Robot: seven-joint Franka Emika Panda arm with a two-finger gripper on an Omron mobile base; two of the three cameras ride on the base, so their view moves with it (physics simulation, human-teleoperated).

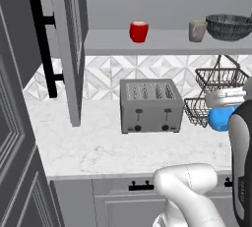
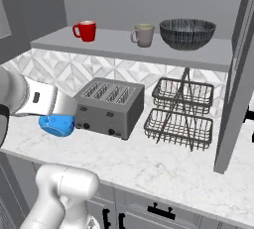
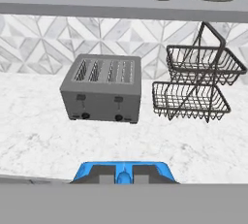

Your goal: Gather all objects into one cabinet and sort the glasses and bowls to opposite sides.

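The gripper (image 3: 124, 175) is clamped on the blue bowl (image 3: 124, 172), its 2 finger tips pinching the bowl's rim at the bottom of the hand view. From the base cameras the bowl (image 2: 57, 125) hangs at the end of the arm, above the marble counter (image 2: 163, 166) and in front of the toaster (image 2: 110, 106).

Just beside the toaster stands a 2-tier black wire basket (image 2: 181, 114). Above both runs the cabinet shelf (image 2: 124, 44), with its door (image 1: 69, 49) swung open and a black bar handle (image 1: 42, 44) on it. On the shelf stand 3 things: the red cup (image 2: 86, 30) to the left, the mug (image 2: 144, 35) well apart from it, and the grey bowl (image 2: 187, 33) just beside the mug.

No writing or brand can be read on the toaster or anything else.
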